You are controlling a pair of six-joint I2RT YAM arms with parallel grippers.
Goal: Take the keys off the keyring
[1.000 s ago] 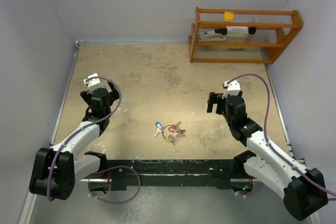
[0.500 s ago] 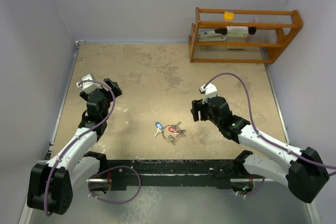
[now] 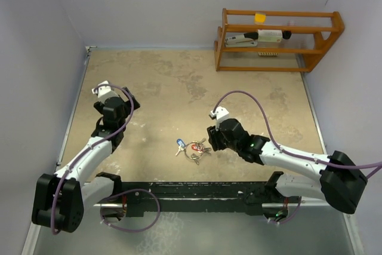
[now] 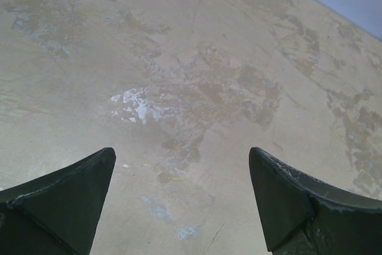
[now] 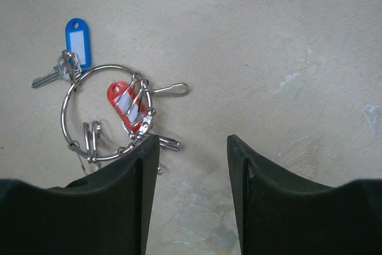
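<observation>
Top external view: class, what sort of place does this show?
Probably a robot test cell: left arm and right arm bolted to a worn tabletop, plain walls enclosing it, a wooden rack behind.

Left arm (image 3: 89,153) angled forward, jaws wide apart, right arm (image 3: 292,157) stretched low toward centre, jaws partly apart

Soft, even light, seemingly from overhead, keeps all views bright. Shadows on the bench (image 3: 179,82) are faint and diffuse. Wrist views render the surface sharply; the dark near fingers (image 5: 119,207) look slightly soft.
</observation>
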